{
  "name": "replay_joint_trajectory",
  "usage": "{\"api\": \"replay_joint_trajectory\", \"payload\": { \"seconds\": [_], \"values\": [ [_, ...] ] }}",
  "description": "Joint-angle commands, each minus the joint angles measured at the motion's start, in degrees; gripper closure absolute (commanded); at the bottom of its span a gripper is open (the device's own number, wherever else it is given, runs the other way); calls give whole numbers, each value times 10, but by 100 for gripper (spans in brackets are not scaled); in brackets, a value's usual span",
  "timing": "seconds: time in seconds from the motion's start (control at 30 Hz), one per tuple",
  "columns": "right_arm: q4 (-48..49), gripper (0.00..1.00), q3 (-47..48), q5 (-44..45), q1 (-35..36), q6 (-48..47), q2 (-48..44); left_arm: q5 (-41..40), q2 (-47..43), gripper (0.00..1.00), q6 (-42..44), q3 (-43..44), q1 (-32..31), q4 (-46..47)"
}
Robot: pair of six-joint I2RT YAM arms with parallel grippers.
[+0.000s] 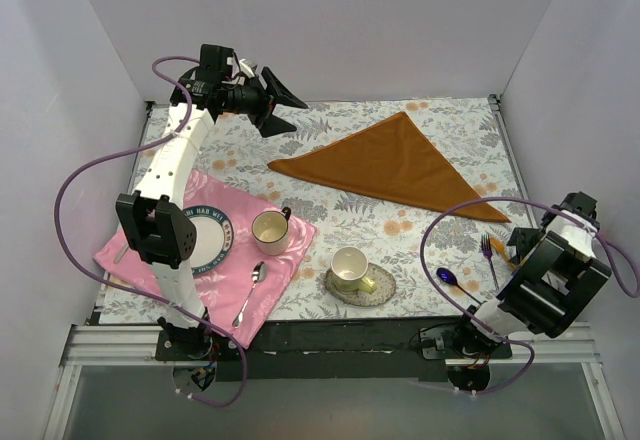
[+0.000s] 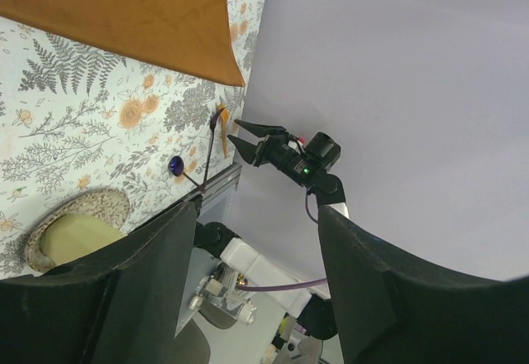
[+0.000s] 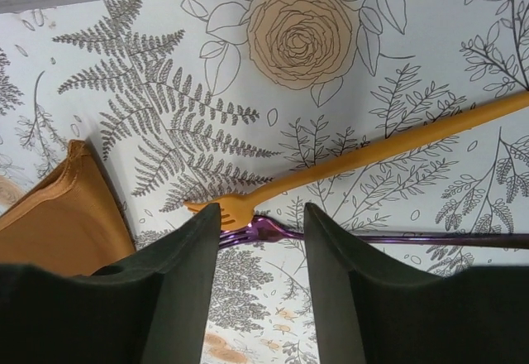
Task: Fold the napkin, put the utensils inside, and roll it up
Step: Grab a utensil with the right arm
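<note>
The napkin [image 1: 395, 165], folded into a triangle, lies at the far centre of the tabletop [image 1: 330, 130]. Near right lies a spoon [image 1: 447, 278], and right of it a fork [image 1: 489, 253] crossed by another utensil [image 3: 372, 153]. Near left, a cloth [image 1: 150, 252] carries a plate [image 1: 215, 235], a cup [image 1: 270, 230] and a larger spoon [image 1: 250, 295]. Between the two groups, a second cup [image 1: 349, 265] stands on a saucer [image 1: 382, 286].

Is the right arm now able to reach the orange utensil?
Probably yes: the right claw hangs open above the orange utensil, nothing covering it; the purple fork lies close beside its tip.
</note>
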Motion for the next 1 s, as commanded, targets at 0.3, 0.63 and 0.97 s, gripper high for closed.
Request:
{"api": "replay_joint_trajectory", "payload": {
  "seconds": [0.3,0.63,0.97],
  "values": [
    [37,42,-33,33,2,20,34,7,-7,41,5,15,7,-15],
    [12,54,-29,59,32,12,65,-2,-14,41,-11,1,8,-5],
    [10,69,-10,43,33,36,51,2,-42,41,-33,-53,8,29]
  ]
}}
